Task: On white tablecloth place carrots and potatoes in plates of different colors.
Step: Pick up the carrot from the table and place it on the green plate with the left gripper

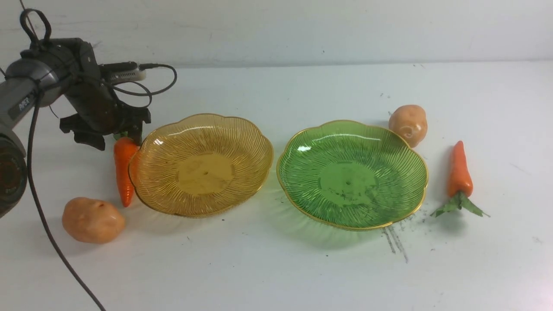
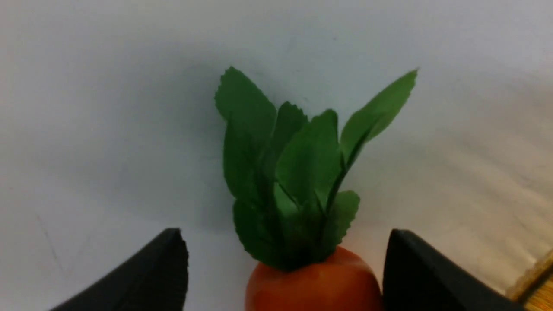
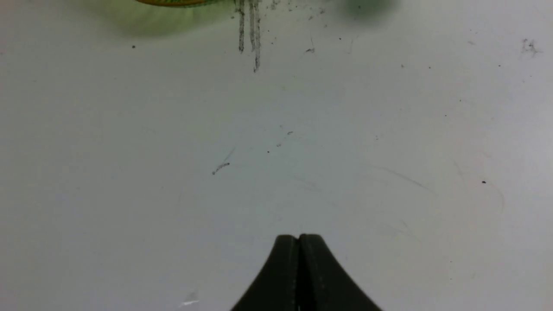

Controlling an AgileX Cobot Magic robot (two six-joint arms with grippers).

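Left pincer (image 2: pixel 286 235) is wide open and holding nothing. Its jaws straddle the leafy shoulder of the glossy orange toy carrot (image 1: pixel 124 170). One finger sits right against the orange body and the other stands off with a gap. From the pincer, the carrot's body runs back toward the robot, lying flat on the plain white tablecloth (image 1: pixel 276 268).

The translucent ribbed amber plate (image 1: pixel 242 142) is immediately to the pincer's right, with the carrot hard against its rim. The matching green plate (image 1: pixel 352 172) is further right, past the amber one. Both plates are empty, so nothing has been sorted.

One lumpy tan toy potato (image 1: pixel 93 219) lies robot-side of the pincer, near the carrot's tip. The second potato (image 1: pixel 408 124) and the second carrot (image 1: pixel 459 170) are well apart from the pincer, beyond the green plate.

Step, as I read it: grasp of the first carrot, with the pick not made. Next it needs to centre on the shoulder, close, lift above the scalloped rim, then go right over a plate.

Clearances:
- The plate rim is just beside the plate-side finger, so that side is tight and a sideways nudge would shove the plate.
- There is bare cloth on the pincer's left and ahead toward the wall, so room to adjust there.

Right pincer (image 3: pixel 299 242) is fully closed and empty, over bare cloth.
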